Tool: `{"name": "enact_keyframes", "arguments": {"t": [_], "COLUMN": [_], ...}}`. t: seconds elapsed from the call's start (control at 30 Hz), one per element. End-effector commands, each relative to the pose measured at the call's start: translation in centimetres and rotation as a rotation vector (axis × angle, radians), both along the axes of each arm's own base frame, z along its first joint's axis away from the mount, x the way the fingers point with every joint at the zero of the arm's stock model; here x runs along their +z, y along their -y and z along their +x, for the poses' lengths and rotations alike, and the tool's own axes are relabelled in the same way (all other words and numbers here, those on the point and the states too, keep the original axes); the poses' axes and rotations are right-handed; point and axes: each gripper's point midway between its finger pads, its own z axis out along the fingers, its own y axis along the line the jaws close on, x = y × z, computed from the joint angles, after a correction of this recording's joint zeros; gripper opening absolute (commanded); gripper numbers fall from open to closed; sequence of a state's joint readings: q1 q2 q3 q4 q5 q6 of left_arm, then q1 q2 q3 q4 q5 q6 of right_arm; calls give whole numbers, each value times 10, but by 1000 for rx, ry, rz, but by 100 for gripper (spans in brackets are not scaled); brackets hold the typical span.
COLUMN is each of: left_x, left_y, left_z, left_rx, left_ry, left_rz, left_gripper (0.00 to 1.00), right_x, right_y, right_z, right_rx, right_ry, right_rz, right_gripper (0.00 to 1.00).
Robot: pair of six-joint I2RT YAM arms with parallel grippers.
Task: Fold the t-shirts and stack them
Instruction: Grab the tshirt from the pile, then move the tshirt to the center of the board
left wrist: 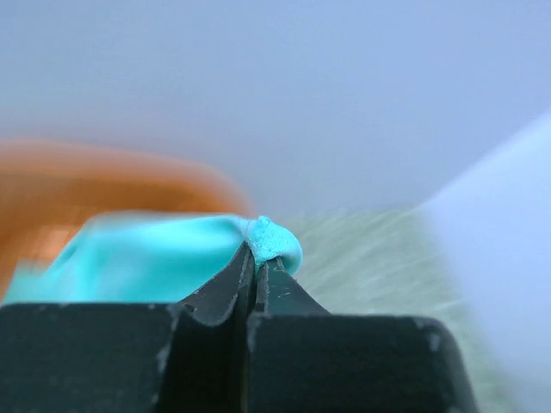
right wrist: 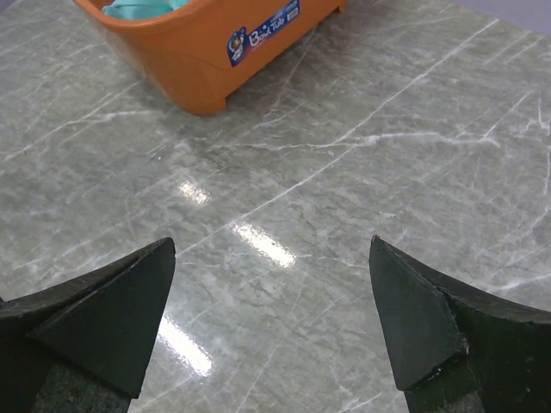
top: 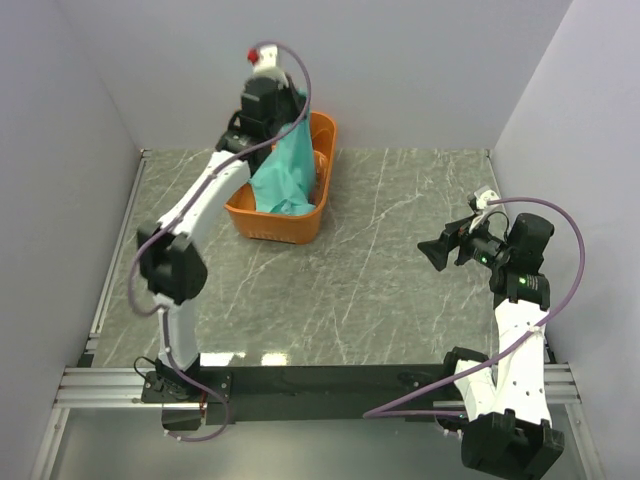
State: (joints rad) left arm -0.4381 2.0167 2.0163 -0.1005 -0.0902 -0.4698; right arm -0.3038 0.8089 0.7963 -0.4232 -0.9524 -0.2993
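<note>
A teal t-shirt hangs from my left gripper down into the orange basket at the back left of the table. In the left wrist view my left gripper is shut on a bunched fold of the t-shirt, with the basket blurred behind it. My right gripper is open and empty above the right side of the table. In the right wrist view my right gripper shows only bare marble between its fingers, with the basket and some teal cloth at the top left.
The grey marble table is bounded by white walls at the back and both sides. A metal rail runs along its left edge. The arm bases stand at the near edge.
</note>
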Motion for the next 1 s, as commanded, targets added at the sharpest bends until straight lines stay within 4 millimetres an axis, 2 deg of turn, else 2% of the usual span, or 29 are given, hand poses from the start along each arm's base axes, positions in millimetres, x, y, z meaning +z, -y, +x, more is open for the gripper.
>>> {"name": "enact_keyframes", "arguments": {"t": [0.0, 0.07, 0.13, 0.17, 0.23, 0.33, 0.43, 0.67, 0.8, 0.9, 0.97], "left_x": [250, 298, 323, 346, 369, 392, 405, 417, 415, 401, 397], "left_y": [4, 13, 15, 15, 16, 19, 24, 47, 54, 70, 79], "left_z": [-117, -163, -189, -211, -236, -272, -300, -355, -366, -360, -368], "left_rx": [-149, -227, -267, -303, -359, -442, -502, -620, -624, -647, -687], "left_ry": [555, 665, 715, 749, 785, 835, 862, 890, 885, 828, 809], "left_rz": [-189, -251, -308, -370, -447, -548, -602, -645, -634, -624, -630], "left_gripper": [0, 1, 1, 1, 1, 1, 1, 1, 1, 1, 1], "right_x": [5, 5, 6, 5, 7, 6, 7, 6, 7, 7, 9], "right_y": [-1, 0, 1, 1, 2, 4, 6, 10, 12, 15, 17], "right_z": [-1, 0, 0, 0, 0, 0, 1, 2, 2, 2, 3], "right_rx": [6, 3, -5, -7, -10, -20, -30, -45, -56, -65, -74], "right_ry": [11, 14, 19, 19, 24, 27, 30, 31, 35, 40, 44], "right_rz": [12, 10, 5, 5, 7, 4, 1, -10, -22, -30, -35], "right_gripper": [99, 99, 99, 99, 99, 99, 99, 99, 99, 99, 99]}}
